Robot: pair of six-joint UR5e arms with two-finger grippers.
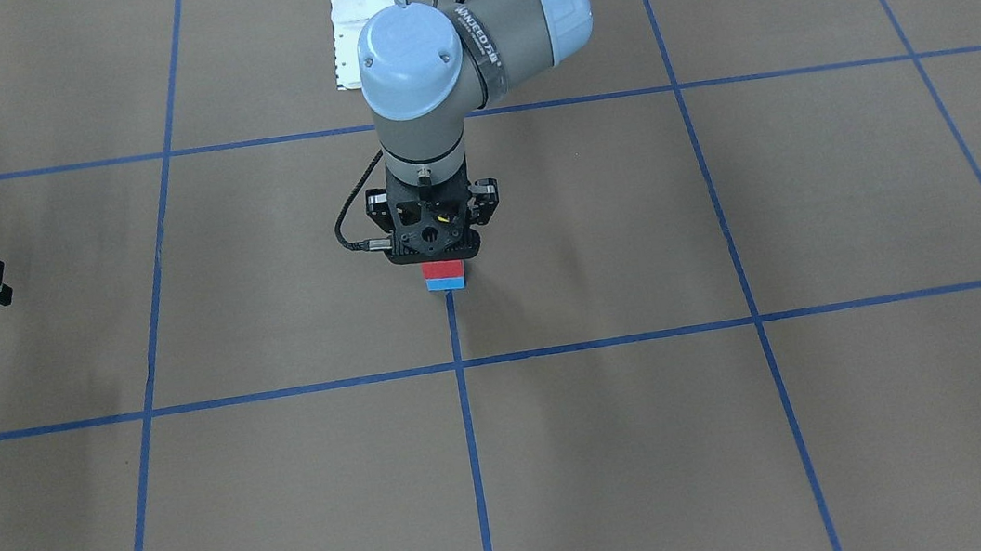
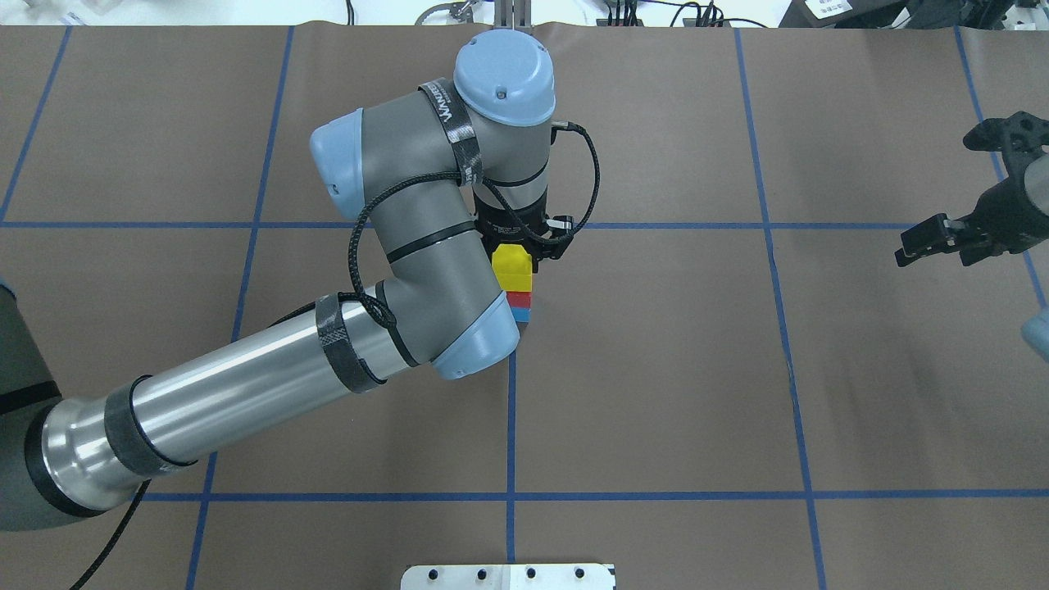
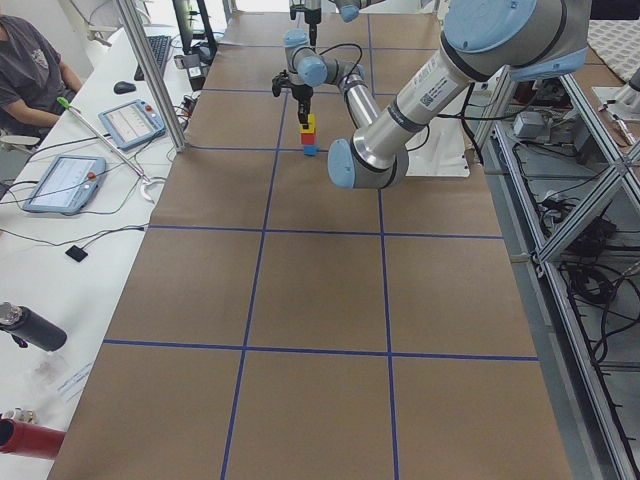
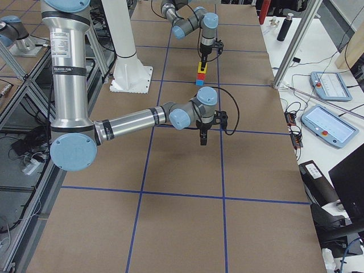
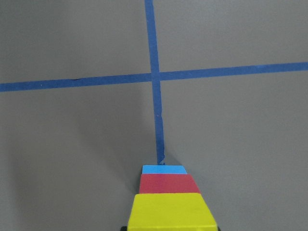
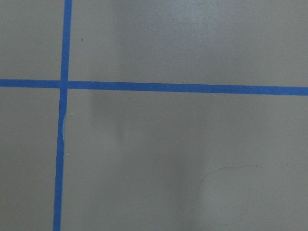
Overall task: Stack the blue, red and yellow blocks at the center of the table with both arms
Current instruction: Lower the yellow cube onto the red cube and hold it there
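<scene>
At the table's (image 2: 656, 369) center stands a three-block stack: blue block (image 2: 519, 315) at the bottom, red block (image 2: 519, 300) in the middle, yellow block (image 2: 510, 266) on top. My left gripper (image 2: 515, 246) comes straight down onto the yellow block and looks shut on it. In the left wrist view the yellow block (image 5: 168, 211) fills the lower edge, with a sliver of black finger against its corner. The front view shows only the red block (image 1: 443, 269) and blue block (image 1: 446, 284) under the gripper. My right gripper (image 2: 936, 192) hangs open and empty far off to the side.
The white base plate (image 2: 508, 576) lies at the near table edge. In the side views, tablets, cables and bottles sit on the white bench beyond the table, with a seated person (image 3: 30, 70) there. Blue tape lines cross just beyond the stack.
</scene>
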